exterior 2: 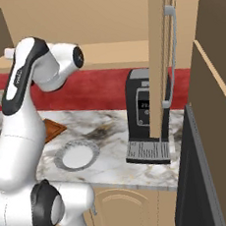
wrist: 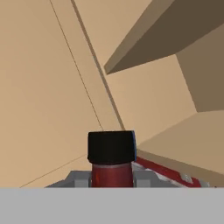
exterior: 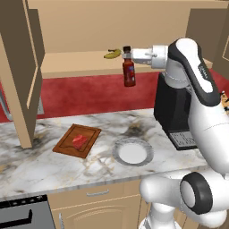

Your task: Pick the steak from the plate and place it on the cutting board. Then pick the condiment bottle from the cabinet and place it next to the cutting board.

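Tan light-wood wall cabinet (exterior: 80, 40) spans the top of the left base view, doors swung open, one framed panel door hanging down the left edge; yellow banana (exterior: 112, 54) lies on its wide shelf, upper centre

White-and-grey marbled counter (exterior: 40, 165) runs across the lower half of that view, red backsplash wall behind it

White Franka arm rises from lower right and reaches toward upper centre; black coffee machine (exterior: 175, 112) sits on the counter behind it, centre-right

Rectangular reddish-brown wooden cutting board (exterior: 77, 141) with edge groove lies on the counter, left of centre; small red chunk of raw steak (exterior: 80, 140) rests on it

Round light grey-white plate (exterior: 133, 151) with raised rim sits just right of the board, apart from it; same plate (exterior 2: 78, 155) at lower left of the right base view

Gripper (exterior: 128, 55) in upper centre, jaws clamped narrow on the neck of the small slim condiment bottle (exterior: 129, 71) of dark red sauce, black cap, red label; bottle hangs upright in front of the shelf edge, just right of the banana, well above the counter

Hand view: bottle's black cap (wrist: 111, 147) between the finger tips at bottom centre
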Tool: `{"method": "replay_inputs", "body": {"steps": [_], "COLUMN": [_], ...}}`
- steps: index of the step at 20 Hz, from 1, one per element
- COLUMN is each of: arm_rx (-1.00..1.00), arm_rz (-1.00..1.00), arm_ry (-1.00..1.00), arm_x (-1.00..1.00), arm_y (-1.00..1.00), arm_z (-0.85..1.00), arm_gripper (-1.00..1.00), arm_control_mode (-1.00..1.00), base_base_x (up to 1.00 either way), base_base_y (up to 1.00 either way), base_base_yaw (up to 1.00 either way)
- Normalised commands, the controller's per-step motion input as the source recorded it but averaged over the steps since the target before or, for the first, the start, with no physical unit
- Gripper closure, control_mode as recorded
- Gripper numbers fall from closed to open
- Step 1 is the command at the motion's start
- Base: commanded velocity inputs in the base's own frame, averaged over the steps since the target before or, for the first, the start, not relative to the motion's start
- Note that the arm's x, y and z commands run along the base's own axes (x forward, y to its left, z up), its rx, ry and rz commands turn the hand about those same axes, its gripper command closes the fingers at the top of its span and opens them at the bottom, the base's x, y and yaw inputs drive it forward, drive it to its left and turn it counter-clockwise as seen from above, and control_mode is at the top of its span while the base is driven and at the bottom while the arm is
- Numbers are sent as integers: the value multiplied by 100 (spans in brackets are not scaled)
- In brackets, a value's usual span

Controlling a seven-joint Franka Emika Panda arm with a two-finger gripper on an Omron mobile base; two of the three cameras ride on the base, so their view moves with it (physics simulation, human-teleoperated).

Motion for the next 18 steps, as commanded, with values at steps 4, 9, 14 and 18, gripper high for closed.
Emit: {"method": "replay_inputs", "body": {"steps": [4,9,14,18], "arm_rx": [0,0,0,0], "arm_rz": [2,5,6,6], "arm_ry": [-10,-19,-16,-15], "arm_x": [-40,-41,-53,-57], "arm_y": [0,1,2,5], "arm_z": [-14,-36,-47,-44], "arm_gripper": [100,100,100,100], "arm_control_mode": [-100,-100,-100,-100], "base_base_x": [0,0,0,0], "base_base_y": [0,0,0,0], "base_base_yaw": [0,0,0,0]}}
